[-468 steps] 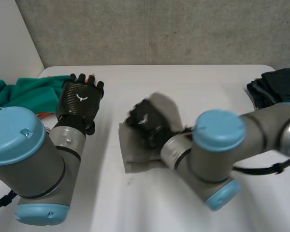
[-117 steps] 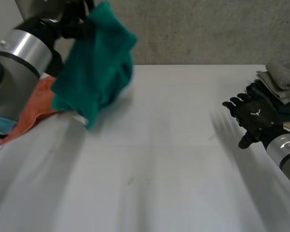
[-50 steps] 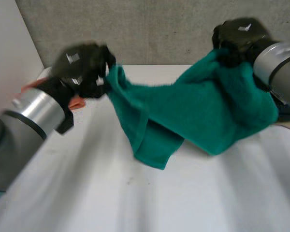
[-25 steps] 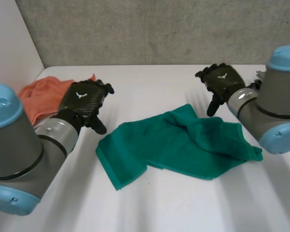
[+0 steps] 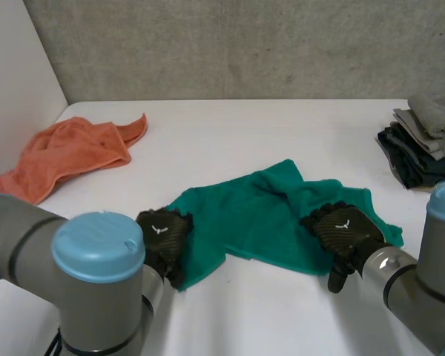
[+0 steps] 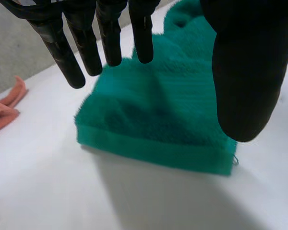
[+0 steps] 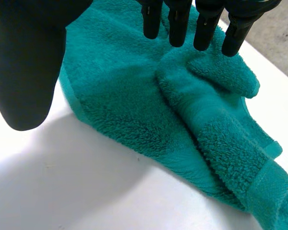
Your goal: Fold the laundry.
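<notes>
The towel (image 5: 274, 215) lies rumpled in the middle of the table (image 5: 230, 133), its right part doubled over. It looks like soft, light, limp terry that will sag, so I'd pinch it at the corners of the hemmed near edge. The left hand (image 5: 163, 236) is over its near-left corner and the right hand (image 5: 343, 231) over its near-right edge, both with fingers straight, thumbs apart, holding nothing.

plain teal-green towel (image 5: 267, 219), orange cloth (image 5: 70, 152)

Bright, even, diffuse light over the white table (image 5: 245, 133), soft shading in the folds of the teal towel (image 5: 259, 215).
</notes>
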Controlling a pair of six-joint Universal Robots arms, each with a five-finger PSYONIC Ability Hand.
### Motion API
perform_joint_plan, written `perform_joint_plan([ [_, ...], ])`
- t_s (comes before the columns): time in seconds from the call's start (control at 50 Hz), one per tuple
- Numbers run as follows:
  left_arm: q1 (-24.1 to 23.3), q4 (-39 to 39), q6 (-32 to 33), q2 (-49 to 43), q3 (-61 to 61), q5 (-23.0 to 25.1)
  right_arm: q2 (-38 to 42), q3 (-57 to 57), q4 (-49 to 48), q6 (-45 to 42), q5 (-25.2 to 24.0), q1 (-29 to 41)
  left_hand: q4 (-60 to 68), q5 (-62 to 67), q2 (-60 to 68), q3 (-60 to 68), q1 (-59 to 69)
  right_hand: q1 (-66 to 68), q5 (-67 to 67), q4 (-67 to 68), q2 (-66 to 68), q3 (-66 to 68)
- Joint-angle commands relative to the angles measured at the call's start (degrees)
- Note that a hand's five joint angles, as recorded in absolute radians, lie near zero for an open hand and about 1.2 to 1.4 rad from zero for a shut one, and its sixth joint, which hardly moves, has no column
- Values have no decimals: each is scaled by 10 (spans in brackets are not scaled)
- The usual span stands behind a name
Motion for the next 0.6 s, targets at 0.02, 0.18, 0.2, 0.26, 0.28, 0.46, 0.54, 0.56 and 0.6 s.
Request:
perform_joint_plan([
  [0.02,1,22,2,-36,1,8,19,12,-52,0,0,-3,46,42,45,48,38,17,24,28,26,28],
  [0.18,3,23,2,-52,9,9,21,13,-55,1,-1,-2,46,42,45,48,38,17,24,28,26,28],
  [0.2,3,24,2,-54,10,9,22,14,-56,1,-1,-2,49,45,48,52,41,17,24,28,26,28],
  [0.26,4,27,3,-60,15,9,23,16,-63,0,-1,-2,64,61,64,67,56,17,24,28,26,28],
  [0.28,4,28,3,-65,16,9,23,17,-63,0,-1,-2,73,69,72,75,65,17,24,28,26,28],
  [0.46,3,52,6,-89,29,7,23,22,-69,0,-1,1,162,158,161,164,154,17,24,28,26,28],
  [0.54,4,53,7,-100,40,7,23,23,-69,0,-1,2,216,212,215,218,208,17,24,28,26,28],
  [0.56,4,54,7,-102,44,7,23,23,-69,0,-1,2,249,245,248,251,241,19,25,29,28,30],
  [0.6,4,54,7,-103,45,7,23,23,-69,0,-1,1,271,267,270,274,263,19,25,29,28,30],
])
